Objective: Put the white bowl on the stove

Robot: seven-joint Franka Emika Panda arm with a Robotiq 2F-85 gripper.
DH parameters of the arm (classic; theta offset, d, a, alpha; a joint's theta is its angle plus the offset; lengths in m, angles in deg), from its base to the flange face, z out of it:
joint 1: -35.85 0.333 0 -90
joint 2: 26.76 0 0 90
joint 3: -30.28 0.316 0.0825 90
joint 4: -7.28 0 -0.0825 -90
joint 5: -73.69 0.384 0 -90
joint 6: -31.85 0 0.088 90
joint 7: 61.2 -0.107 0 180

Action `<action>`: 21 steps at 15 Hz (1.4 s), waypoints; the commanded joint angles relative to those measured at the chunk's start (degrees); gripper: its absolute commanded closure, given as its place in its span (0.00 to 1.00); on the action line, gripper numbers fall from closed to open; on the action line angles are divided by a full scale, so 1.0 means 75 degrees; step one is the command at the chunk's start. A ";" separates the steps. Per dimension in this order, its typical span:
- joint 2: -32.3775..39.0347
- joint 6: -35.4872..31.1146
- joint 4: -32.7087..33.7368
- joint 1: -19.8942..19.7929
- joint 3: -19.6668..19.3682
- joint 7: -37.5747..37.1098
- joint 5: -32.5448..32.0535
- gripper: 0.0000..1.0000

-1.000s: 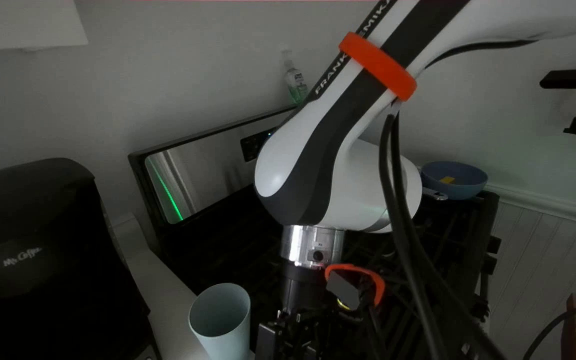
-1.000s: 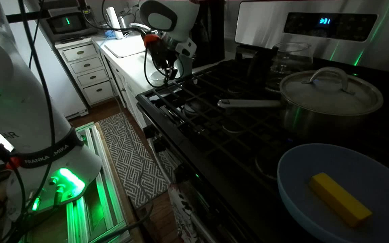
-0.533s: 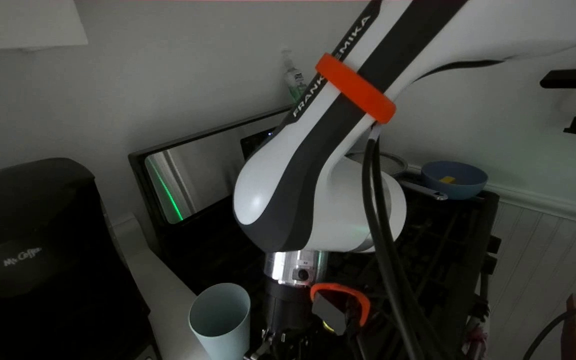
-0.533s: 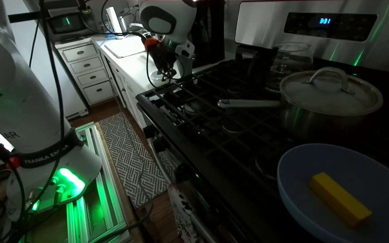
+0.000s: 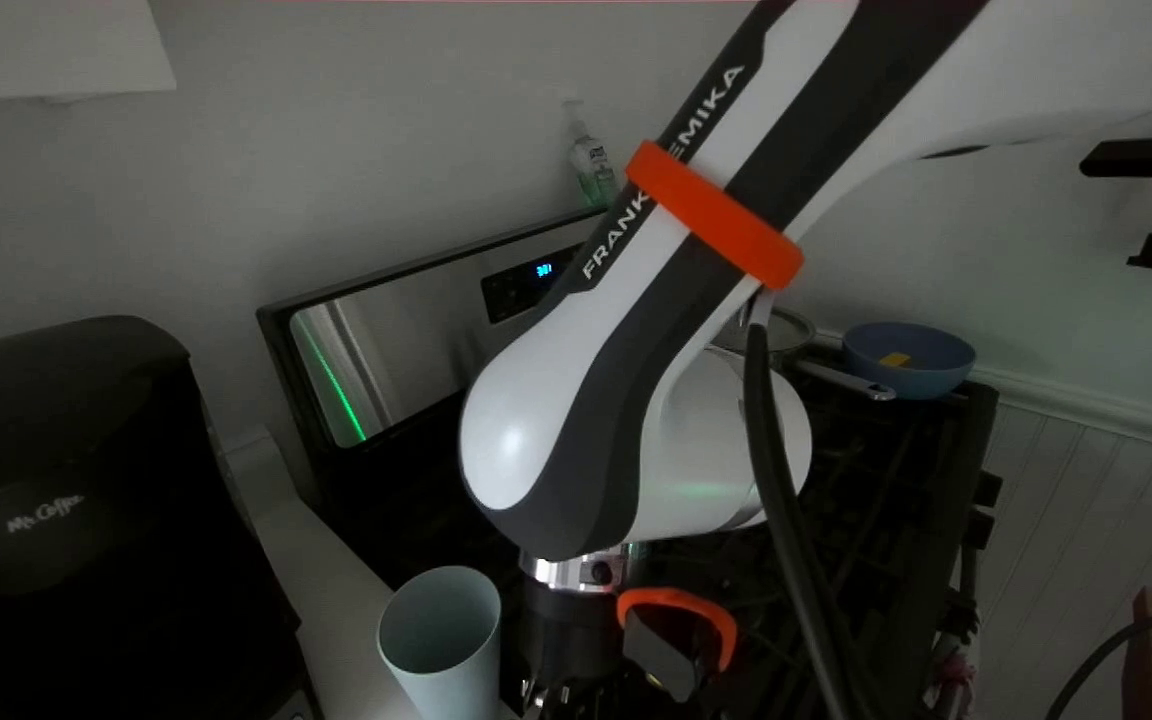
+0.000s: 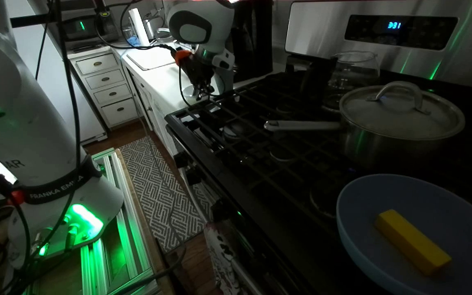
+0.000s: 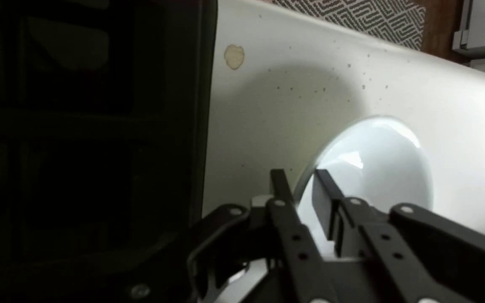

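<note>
Two dark fingers (image 7: 326, 191) of your gripper (image 7: 301, 176) stand apart at the lower center of the wrist view, with the rim of the white bowl (image 7: 390, 164) running through the gap between them; whether either finger touches it, you cannot tell. The bowl rests on the white desk (image 7: 259, 126), right of center, near the stove (image 7: 164, 122), whose dark grates and edge fill the left of the frame. In an exterior view, your robot arm (image 6: 199, 26) hangs at upper center, beside the stove's corner, while a lidded pot (image 6: 402, 119) and a glass carafe (image 6: 355, 76) stand on the stove at right and a blue dish (image 6: 363, 229) holding a yellow block (image 6: 412, 241) takes up the lower right. A pale cup (image 5: 456, 685), cut off by the bottom edge, stands left of center in an exterior view, between a black coffee maker (image 5: 76, 440) at far left and your arm.
</note>
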 commanded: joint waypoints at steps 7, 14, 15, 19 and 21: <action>-0.0223 0.0018 0.0112 -0.0076 0.0150 -0.0641 -0.0763 0.98; -0.0531 0.0979 0.0084 -0.0874 0.0065 0.0038 0.0651 0.98; -0.0537 0.1233 0.0114 -0.0998 0.0018 0.0212 0.0890 0.98; -0.0336 0.1346 0.0168 -0.0902 -0.0251 -0.0049 0.0841 0.98; -0.0299 0.1199 0.0153 -0.0770 -0.0253 -0.0129 0.0736 0.98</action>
